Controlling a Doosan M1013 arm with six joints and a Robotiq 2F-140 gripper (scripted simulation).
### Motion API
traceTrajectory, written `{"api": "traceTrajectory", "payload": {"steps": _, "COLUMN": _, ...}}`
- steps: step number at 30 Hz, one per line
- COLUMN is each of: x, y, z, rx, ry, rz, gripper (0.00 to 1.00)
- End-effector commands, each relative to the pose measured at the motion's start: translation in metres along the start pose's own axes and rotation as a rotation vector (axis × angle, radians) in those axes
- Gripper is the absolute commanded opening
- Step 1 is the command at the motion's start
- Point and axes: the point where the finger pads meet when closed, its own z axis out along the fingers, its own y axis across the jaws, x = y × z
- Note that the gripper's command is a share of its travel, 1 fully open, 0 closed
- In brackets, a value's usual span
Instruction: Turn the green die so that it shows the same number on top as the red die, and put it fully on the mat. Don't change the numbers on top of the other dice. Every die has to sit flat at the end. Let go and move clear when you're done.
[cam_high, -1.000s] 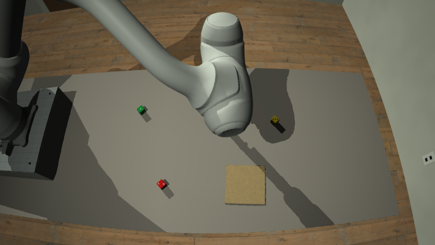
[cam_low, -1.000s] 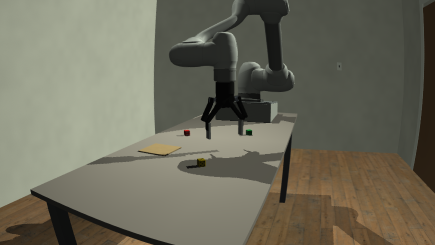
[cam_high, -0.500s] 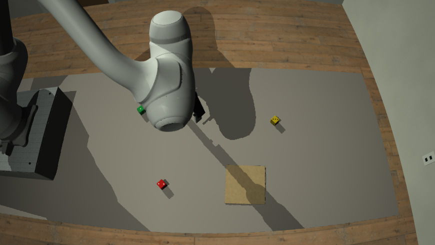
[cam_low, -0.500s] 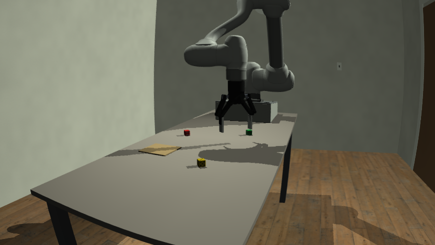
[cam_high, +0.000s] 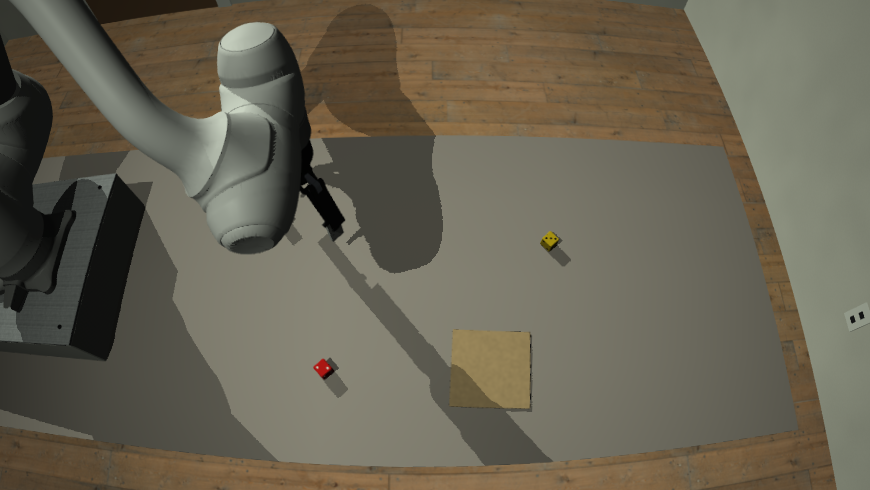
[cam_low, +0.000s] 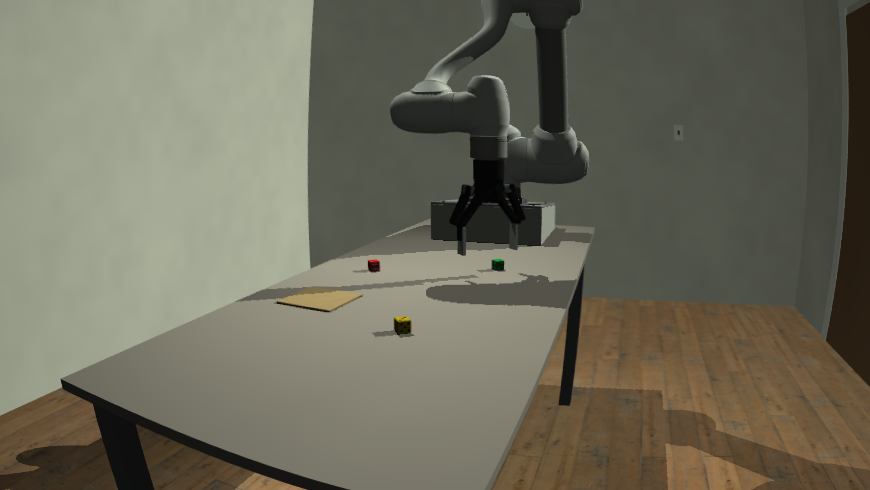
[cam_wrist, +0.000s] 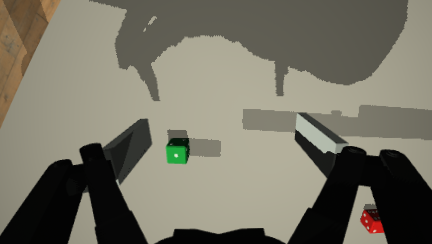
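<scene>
The green die (cam_wrist: 177, 151) lies flat on the grey table and shows one white pip on top in the wrist view. It also shows in the exterior view (cam_low: 497, 264); the arm hides it in the top view. My gripper (cam_wrist: 221, 129) (cam_low: 487, 245) is open and empty, hovering above the table with the green die below, close to the left finger. The red die (cam_high: 322, 367) (cam_low: 373, 264) (cam_wrist: 372, 220) sits flat with two white pips on top. The tan mat (cam_high: 490, 369) (cam_low: 320, 299) lies to the right of the red die and holds nothing.
A yellow die (cam_high: 549, 241) (cam_low: 402, 325) sits flat on the table with three dark pips on top. The arm's grey base block (cam_high: 66, 267) (cam_low: 493, 222) stands at the table's end. The table edge (cam_wrist: 20, 80) runs close to the green die.
</scene>
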Motion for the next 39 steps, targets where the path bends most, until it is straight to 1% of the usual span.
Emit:
{"api": "traceTrajectory", "payload": {"steps": 1, "x": -0.013, "y": -0.016, "z": 0.000, "rx": -0.001, "ry": 0.001, "rz": 0.000, "gripper": 1.00}}
{"api": "traceTrajectory", "payload": {"steps": 10, "x": -0.035, "y": -0.043, "z": 0.000, "rx": -0.001, "ry": 0.001, "rz": 0.000, "gripper": 1.00}}
{"api": "traceTrajectory", "payload": {"steps": 20, "x": -0.042, "y": -0.051, "z": 0.000, "rx": -0.001, "ry": 0.001, "rz": 0.000, "gripper": 1.00}}
{"api": "traceTrajectory", "payload": {"steps": 39, "x": -0.042, "y": -0.051, "z": 0.000, "rx": -0.001, "ry": 0.001, "rz": 0.000, "gripper": 1.00}}
